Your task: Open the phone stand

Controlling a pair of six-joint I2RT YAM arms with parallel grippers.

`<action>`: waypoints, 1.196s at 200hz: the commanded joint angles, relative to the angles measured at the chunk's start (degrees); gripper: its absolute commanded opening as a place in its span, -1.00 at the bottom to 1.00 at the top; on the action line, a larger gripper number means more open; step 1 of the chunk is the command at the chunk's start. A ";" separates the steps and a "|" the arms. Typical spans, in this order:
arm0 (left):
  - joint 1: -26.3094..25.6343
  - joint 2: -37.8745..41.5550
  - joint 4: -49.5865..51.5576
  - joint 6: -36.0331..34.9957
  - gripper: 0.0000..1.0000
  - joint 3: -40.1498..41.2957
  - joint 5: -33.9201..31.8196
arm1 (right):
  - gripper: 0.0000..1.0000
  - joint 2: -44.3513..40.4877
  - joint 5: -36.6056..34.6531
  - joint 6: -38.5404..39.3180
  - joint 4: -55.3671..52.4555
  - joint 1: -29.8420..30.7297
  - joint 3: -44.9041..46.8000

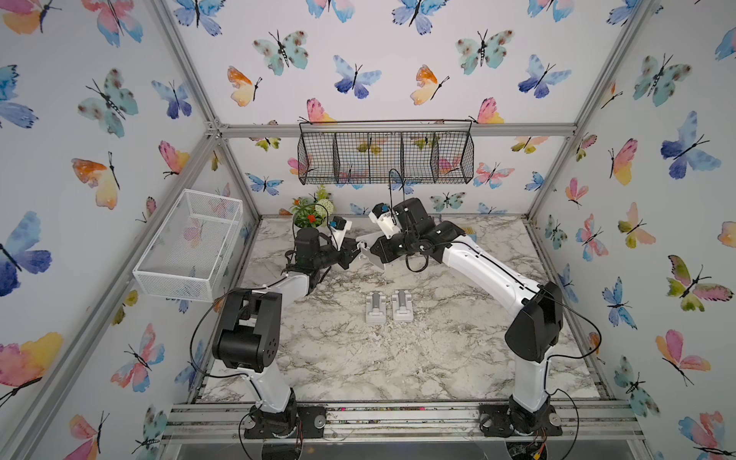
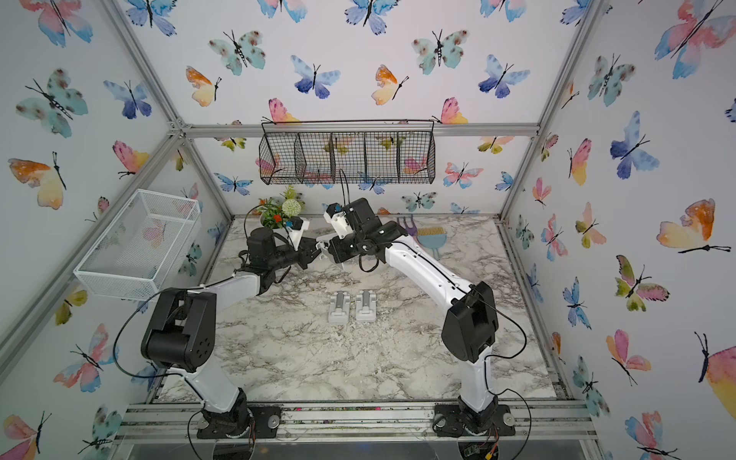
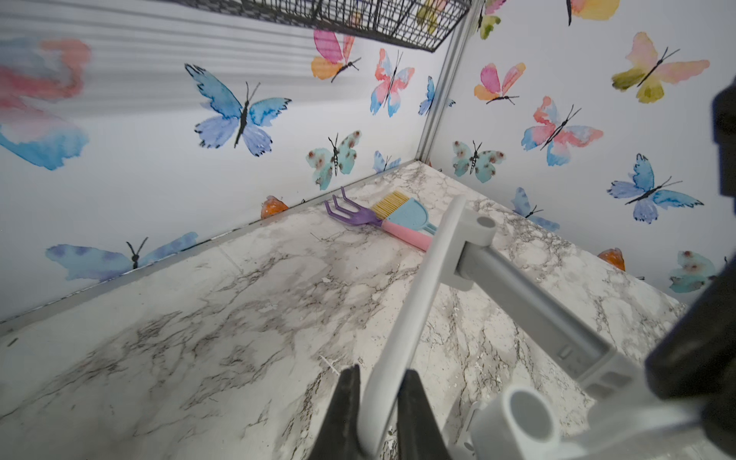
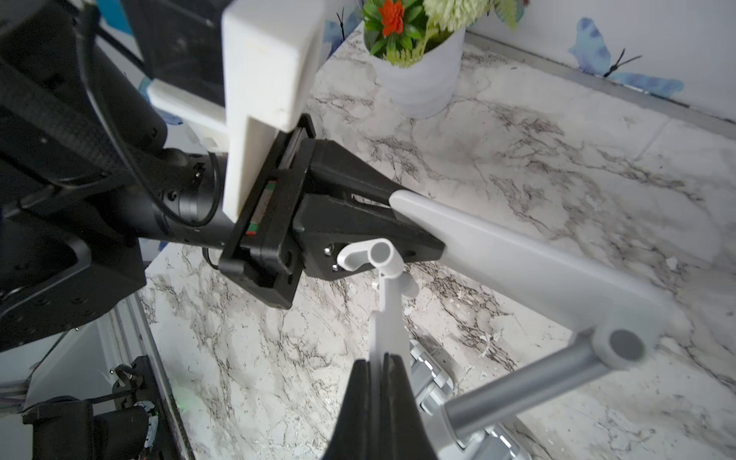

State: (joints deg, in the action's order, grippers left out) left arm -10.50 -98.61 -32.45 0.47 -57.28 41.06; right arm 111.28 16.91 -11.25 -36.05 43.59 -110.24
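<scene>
Above the marble-patterned table (image 1: 358, 358), near the plant pot (image 1: 308, 219), the phone stand (image 1: 370, 253) hangs in mid-air: smooth pale plastic plates, a grey tubular arm, round hinges. We judge it light, rigid and slippery. The left pincer (image 3: 380, 374) is clamped on a plate's rounded edge, and the right pincer (image 4: 377, 361) on the thin flat base; both look like good holds.
</scene>
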 commanded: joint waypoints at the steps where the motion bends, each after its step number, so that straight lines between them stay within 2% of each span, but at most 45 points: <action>1: 3.08 1.39 -0.30 6.73 -0.88 -0.04 -28.44 | -0.97 -1.23 17.34 -2.39 -15.52 3.64 -4.44; 45: 2.77 5.19 5.99 8.00 -0.10 -0.92 -25.79 | -0.97 1.09 16.30 -3.48 -15.66 3.43 -6.55; 74: 2.63 7.13 8.56 9.41 0.30 -1.26 -24.98 | -0.97 3.05 13.90 -4.40 -15.54 3.44 -8.67; 104: 2.50 10.16 10.85 9.88 0.67 -0.38 -27.38 | -0.96 4.90 12.76 -6.95 -14.79 2.09 -10.22; 123: 2.34 12.42 12.05 10.42 0.99 0.79 -28.60 | -0.96 4.68 13.42 -9.78 -12.72 0.10 -8.63; 172: 1.22 18.51 16.06 12.32 0.97 4.35 -32.45 | -0.97 3.70 17.68 -17.42 -6.50 -8.97 -1.58; 222: -4.75 24.90 23.74 11.90 0.97 5.57 -35.64 | -0.97 3.30 26.95 -25.44 3.26 -20.77 8.53; 239: -6.74 27.27 25.48 11.44 0.97 6.47 -36.12 | -0.97 2.87 27.53 -28.11 7.71 -23.91 11.44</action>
State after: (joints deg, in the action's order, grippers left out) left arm -14.74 -75.61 -11.38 12.29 -51.42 7.27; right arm 115.94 38.87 -33.74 -36.84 23.14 -101.43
